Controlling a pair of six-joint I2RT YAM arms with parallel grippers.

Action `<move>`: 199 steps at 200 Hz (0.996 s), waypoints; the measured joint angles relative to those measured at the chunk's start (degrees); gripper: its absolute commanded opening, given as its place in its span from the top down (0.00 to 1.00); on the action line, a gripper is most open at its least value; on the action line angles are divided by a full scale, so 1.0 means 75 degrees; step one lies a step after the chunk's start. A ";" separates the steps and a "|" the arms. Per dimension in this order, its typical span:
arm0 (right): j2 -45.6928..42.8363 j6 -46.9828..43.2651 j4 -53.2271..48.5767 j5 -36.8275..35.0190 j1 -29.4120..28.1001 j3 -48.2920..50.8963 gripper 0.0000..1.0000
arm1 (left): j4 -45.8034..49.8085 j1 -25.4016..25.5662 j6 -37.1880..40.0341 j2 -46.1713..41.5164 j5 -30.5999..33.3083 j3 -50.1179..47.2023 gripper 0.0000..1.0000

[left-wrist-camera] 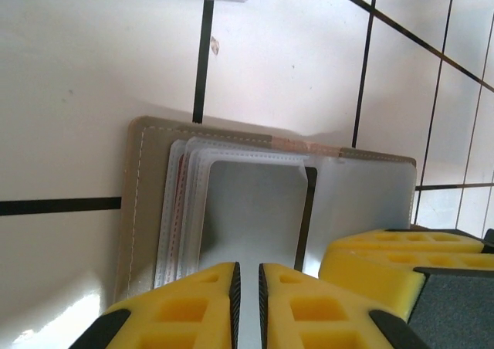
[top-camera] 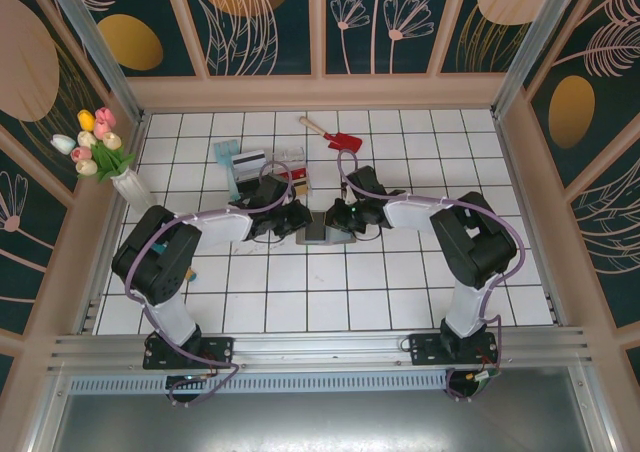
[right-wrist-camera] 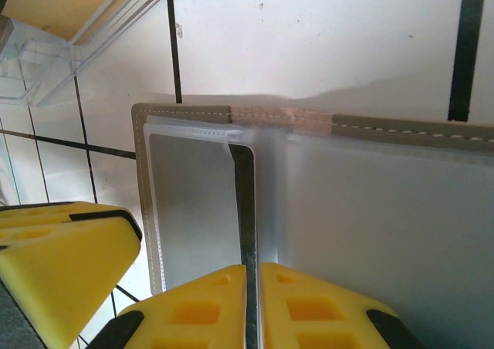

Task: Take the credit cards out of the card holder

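card holder [top-camera: 322, 234] open flat at table centre, clear pockets up. my left gripper [left-wrist-camera: 248, 276] nipped nearly together over its left pocket. my right gripper [right-wrist-camera: 253, 279] pinched likewise at fold. clear tray [top-camera: 262, 172] just beyond, toward far edge. red shovel [top-camera: 340, 137] nearer far edge.

Top external view, set high behind the near edge, looks steeply down over the whole tiled table [top-camera: 330, 302]; left and right wrist views, very close to the surface, look side by side past their own yellow fingertips [left-wrist-camera: 185, 310] at the open card holder [top-camera: 322, 234], the area all three share
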State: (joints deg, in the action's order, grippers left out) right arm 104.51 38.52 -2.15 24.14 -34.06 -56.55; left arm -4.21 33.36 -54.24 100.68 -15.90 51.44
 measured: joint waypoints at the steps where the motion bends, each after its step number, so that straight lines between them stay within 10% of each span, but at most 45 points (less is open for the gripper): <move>1: 0.0003 -0.0003 0.0003 0.0000 0.0000 0.0003 0.86 | 0.0006 0.0000 0.0003 0.0000 0.0003 0.0003 0.82; 199: 0.0347 -0.0015 0.0256 0.0423 0.0017 0.0012 0.88 | 0.0393 -0.0020 -0.0067 0.0242 0.0187 0.0128 0.82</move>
State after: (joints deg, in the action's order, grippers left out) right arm 107.11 38.41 -0.23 27.31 -33.93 -56.47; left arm -1.26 33.21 -54.74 102.50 -14.50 52.40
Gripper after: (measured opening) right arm 0.133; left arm 0.179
